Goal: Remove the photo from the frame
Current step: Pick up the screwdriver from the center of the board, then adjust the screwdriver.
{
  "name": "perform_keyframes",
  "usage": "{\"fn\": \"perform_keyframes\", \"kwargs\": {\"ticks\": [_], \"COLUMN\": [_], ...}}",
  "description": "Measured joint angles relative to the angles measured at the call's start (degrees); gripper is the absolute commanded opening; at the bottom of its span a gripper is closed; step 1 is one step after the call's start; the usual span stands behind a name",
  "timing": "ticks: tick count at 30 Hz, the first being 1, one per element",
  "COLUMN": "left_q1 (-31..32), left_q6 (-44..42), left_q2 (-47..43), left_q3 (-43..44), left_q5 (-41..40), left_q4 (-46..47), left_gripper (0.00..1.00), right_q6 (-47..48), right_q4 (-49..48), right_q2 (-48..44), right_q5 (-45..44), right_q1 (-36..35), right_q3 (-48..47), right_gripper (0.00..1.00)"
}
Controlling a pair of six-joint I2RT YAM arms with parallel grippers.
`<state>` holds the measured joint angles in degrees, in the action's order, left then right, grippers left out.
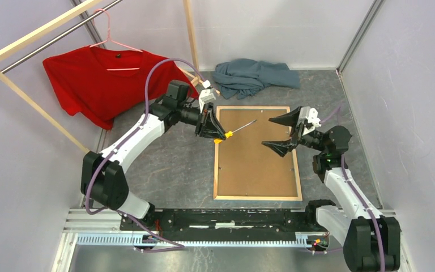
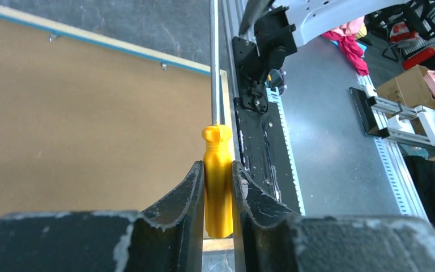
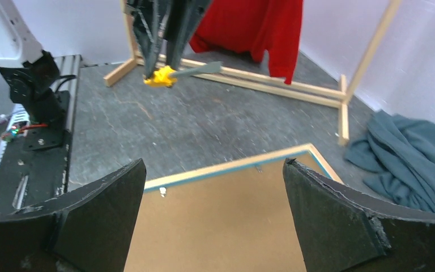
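Remaining work: nearly all, by my reading; the tabs (image 2: 164, 66) must be turned aside, the backing board (image 1: 255, 164) lifted off, and only then the photo drawn from the frame (image 3: 226, 165).
Work done: frame laid face down on the surface (image 1: 170, 164) and a tool taken up; no tab looks released, though they are small to judge.
frame: flat beneath both claws, pale wood back edge up, with a thin blue line of the front showing at its rim.
photo: not visible; presumably under the backing board, inside the frame, below the claws.
backing board: plain brown, seated in the frame and filling it.
left claw (image 1: 220, 134): narrowed to a pinch on the yellow handle of a screwdriver (image 1: 239, 128); raised above the frame edge nearest its own arm, touching nothing else.
screwdriver: shaft runs out ahead of the left claw's fingers and over the board; tip points toward the right claw (image 1: 267, 132), clear of the board as far as can be told.
right claw: spread wide, holding nothing; hovers over the opposite side of the frame, facing the left claw, board directly below its fingers.
beyond the claws: red shirt (image 1: 99, 79) on a wooden rack (image 1: 28, 99) behind the left claw; blue-grey cloth (image 1: 255, 76) heaped past the frame's far edge.
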<state>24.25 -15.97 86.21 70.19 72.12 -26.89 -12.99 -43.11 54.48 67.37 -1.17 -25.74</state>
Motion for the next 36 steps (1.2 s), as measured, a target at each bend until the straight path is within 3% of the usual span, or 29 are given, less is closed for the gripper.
{"fn": "perform_keyframes", "kwargs": {"ticks": [4,12,22,29,36], "left_q1": [1.51,1.42,1.38,2.21,3.98], "left_q6": [11.80,39.50,61.75,68.63,69.31], "left_q2": [-1.31,-5.53,-4.70,-2.86,-1.53], "left_q3": [-0.37,-6.91,-19.28,-24.11,-25.07], "left_q5": [-2.64,-14.60,-19.32,-20.46,-21.05], "left_q4": [11.47,44.00,78.05,92.89,96.39], "left_gripper": [0.02,0.02,0.02,0.02,0.02], "right_q6": [-3.45,-11.72,-28.70,-38.18,-43.89], "right_q4": [-4.02,-6.08,-16.28,-24.50,-31.63], "right_q2": [1.92,10.93,20.06,26.67,30.32], "right_q5": [-2.40,-7.56,-11.26,-12.52,-13.18], "right_q1": [-5.57,-12.79,-19.91,-23.54,-24.35], "right_q3": [-0.68,-5.64,-9.51,-11.39,-12.72], "right_gripper": [0.98,0.98,0.95,0.81,0.72]}}
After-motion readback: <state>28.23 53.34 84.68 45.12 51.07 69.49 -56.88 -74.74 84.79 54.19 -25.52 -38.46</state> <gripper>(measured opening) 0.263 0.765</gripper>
